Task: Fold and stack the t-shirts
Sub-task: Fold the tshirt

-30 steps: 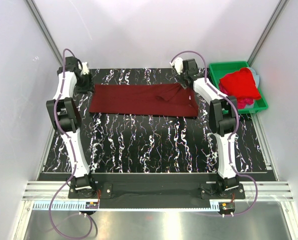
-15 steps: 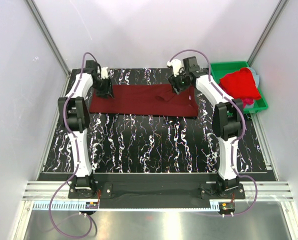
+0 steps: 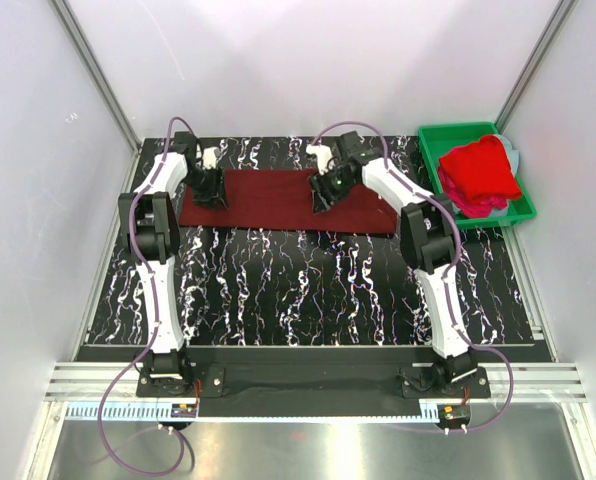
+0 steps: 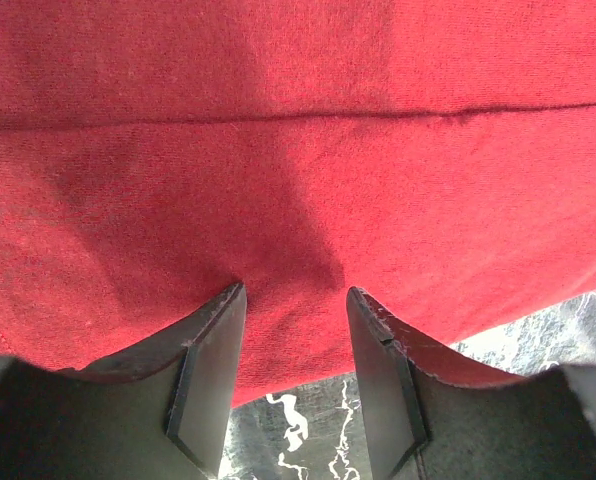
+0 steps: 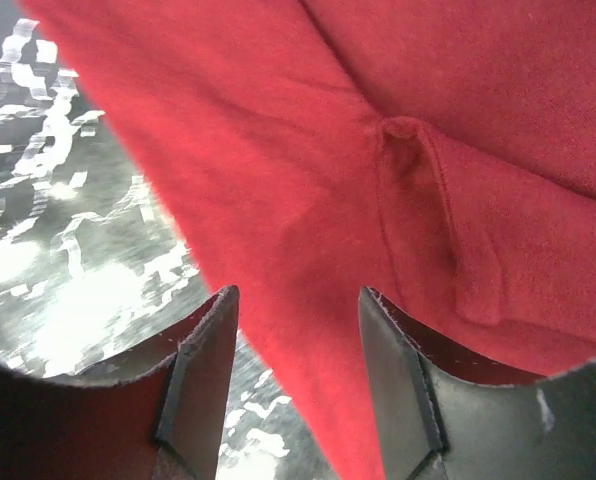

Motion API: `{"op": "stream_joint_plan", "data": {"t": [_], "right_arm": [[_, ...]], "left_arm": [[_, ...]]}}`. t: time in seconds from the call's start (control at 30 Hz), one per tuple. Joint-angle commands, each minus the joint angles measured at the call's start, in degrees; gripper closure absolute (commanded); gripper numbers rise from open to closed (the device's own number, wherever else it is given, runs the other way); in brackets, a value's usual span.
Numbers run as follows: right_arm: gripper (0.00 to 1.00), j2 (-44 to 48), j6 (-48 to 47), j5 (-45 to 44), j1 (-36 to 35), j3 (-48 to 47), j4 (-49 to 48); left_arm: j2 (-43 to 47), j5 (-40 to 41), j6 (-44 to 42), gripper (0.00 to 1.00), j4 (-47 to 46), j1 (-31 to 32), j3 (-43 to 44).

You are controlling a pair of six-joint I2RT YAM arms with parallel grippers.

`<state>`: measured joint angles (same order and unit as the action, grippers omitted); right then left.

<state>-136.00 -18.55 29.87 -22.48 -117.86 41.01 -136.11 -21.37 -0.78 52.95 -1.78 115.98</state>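
Both of your arms have swung inward since a second ago. Your left gripper (image 4: 295, 290) came in from the left edge of the table. Your right gripper (image 5: 298, 292) slid from the far right corner of the shirt toward its middle.

Your left gripper's jaws stand apart, with nothing pinched between them. Its tips sit low over the left end of the maroon t-shirt (image 3: 268, 200), close to the cloth's near edge. Your right gripper's jaws stand apart too and hold nothing. It hangs over the shirt's edge, and a small folded hem (image 5: 418, 200) lies just past its tips.

The maroon t-shirt lies flat in a long strip across the far part of the black marbled table (image 3: 278, 290). Off to the right, a green bin (image 3: 433, 140) holds a bright red t-shirt (image 3: 478, 165). A pink t-shirt (image 3: 483, 207) peeks out under it.
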Motion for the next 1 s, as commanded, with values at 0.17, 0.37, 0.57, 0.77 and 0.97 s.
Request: {"op": "stream_joint_plan", "data": {"t": [0.17, 0.37, 0.57, 0.77, 0.97], "right_arm": [[0.46, -1.46, -3.25, -20.98, -2.04, -4.48, -10.24], [0.45, -3.47, -5.97, -25.20, -1.95, -5.97, -11.31], [0.48, -2.95, -4.58, -18.74, -1.78, -7.91, -8.25], [0.51, -1.28, -3.16, -10.90, -2.04, -7.30, -4.11], [0.51, 0.04, -2.90, -8.43, -2.04, -4.92, -2.96]], "left_arm": [[1.64, -2.98, 2.27, 0.50, -0.74, 0.29, -1.29], [1.38, -3.42, 2.62, 0.50, -0.74, 0.29, -1.64], [1.82, -3.33, 2.71, 0.50, -0.65, 0.37, -2.69], [1.99, -3.42, 2.89, 0.50, -1.27, 0.29, -4.01], [2.17, -3.42, 2.97, 0.51, -1.36, 0.46, -3.92]]}}
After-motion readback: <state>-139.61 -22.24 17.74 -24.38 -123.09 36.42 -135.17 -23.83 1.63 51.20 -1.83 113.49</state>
